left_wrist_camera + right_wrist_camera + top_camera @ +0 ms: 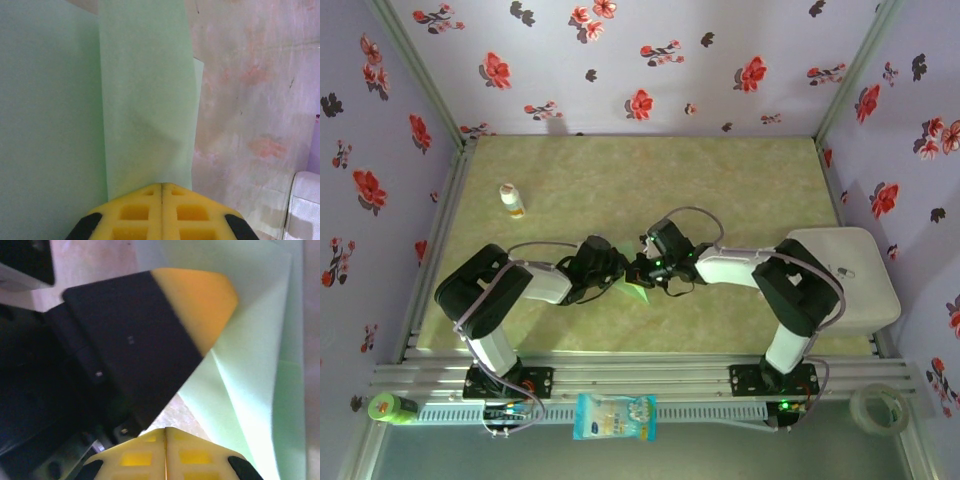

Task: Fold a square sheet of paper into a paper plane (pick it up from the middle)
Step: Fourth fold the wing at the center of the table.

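Closed left end effector (162, 190) has the square sheet of paper (145, 100) directly ahead; right end effector (166, 432) is closed too. Best to press the crease slowly and evenly.

Bottle (511, 201) left, white box (860, 280) right

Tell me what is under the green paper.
Under the square sheet of paper the pale marbled table shows, running out past its right edge. Whatever lies beneath the folded layers themselves is covered.
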